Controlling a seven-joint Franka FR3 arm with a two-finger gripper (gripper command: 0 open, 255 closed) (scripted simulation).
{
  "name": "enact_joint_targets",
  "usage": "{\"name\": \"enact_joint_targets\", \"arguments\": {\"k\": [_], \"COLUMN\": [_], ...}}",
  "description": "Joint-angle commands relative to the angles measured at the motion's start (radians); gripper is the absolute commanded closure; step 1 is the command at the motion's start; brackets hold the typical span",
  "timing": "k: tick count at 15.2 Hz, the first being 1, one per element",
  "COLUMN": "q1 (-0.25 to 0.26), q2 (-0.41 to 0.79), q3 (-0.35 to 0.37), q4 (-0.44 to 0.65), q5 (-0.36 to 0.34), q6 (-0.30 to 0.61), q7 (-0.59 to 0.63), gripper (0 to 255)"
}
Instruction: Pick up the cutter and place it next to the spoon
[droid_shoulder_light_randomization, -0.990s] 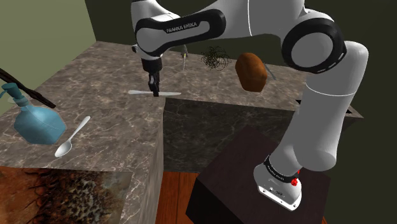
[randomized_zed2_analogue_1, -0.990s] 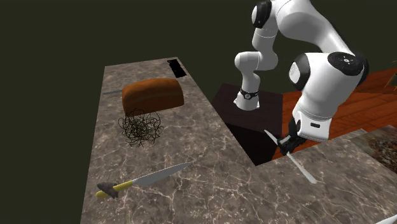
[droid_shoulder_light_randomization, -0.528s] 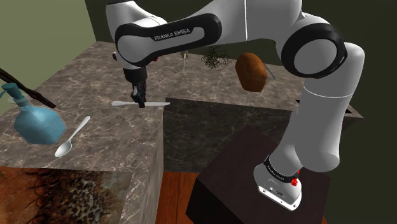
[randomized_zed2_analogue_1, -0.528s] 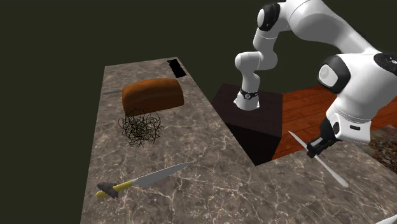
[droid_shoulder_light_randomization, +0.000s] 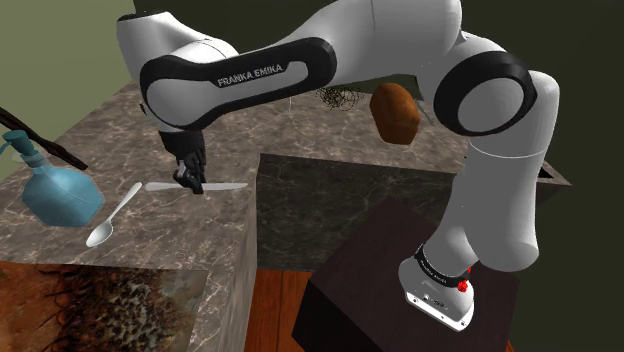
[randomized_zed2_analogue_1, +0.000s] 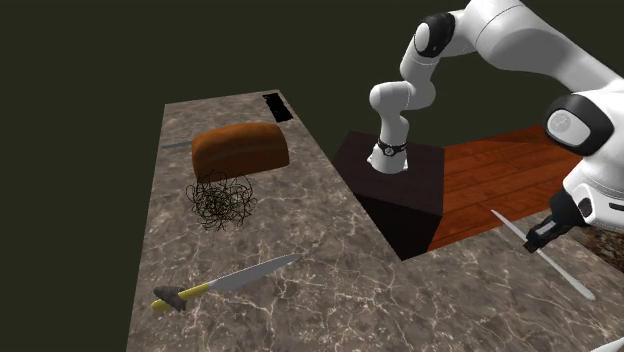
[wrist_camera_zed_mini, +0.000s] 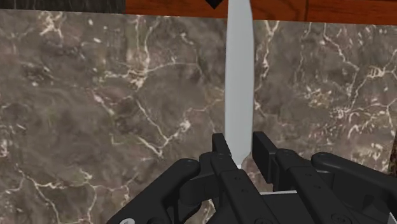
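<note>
The cutter (droid_shoulder_light_randomization: 222, 187) is a slim pale blade, level above the marble counter (droid_shoulder_light_randomization: 190, 225). My gripper (droid_shoulder_light_randomization: 190, 181) is shut on its middle. In the shoulder view a white spoon (droid_shoulder_light_randomization: 112, 215) lies on the counter to the lower left of the cutter, a short way off. The second exterior view has the gripper (randomized_zed2_analogue_1: 548, 232) at the right edge with the cutter (randomized_zed2_analogue_1: 570, 279) slanting down past it. In the wrist view the blade (wrist_camera_zed_mini: 238, 83) runs straight out from between the fingertips (wrist_camera_zed_mini: 220, 150), over the marble.
A blue bottle (droid_shoulder_light_randomization: 60, 195) and a dark stick (droid_shoulder_light_randomization: 45, 140) stand left of the spoon. A brown loaf (randomized_zed2_analogue_1: 240, 150), a wire tangle (randomized_zed2_analogue_1: 222, 203) and a yellow-handled knife (randomized_zed2_analogue_1: 230, 280) lie on the other counter. The stand (droid_shoulder_light_randomization: 400, 270) sits on wooden floor.
The arm has carried the cutter toward the shoulder view's left and lower, closer to the spoon. In the second exterior view it went right. The grip has stayed shut.
</note>
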Motion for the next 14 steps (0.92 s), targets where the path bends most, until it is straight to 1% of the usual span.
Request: {"name": "enact_joint_targets", "arguments": {"k": [1, 12, 14], "q1": [0.006, 0.006, 0.006], "q2": [0.013, 0.061, 0.060], "q3": [0.002, 0.000, 0.000], "q4": [-0.004, -0.083, -0.083], "q5": [-0.001, -0.004, -0.004], "q6": [0.017, 0.143, 0.143], "q7": [0.008, 0.008, 0.008], "gripper": [255, 255, 255]}}
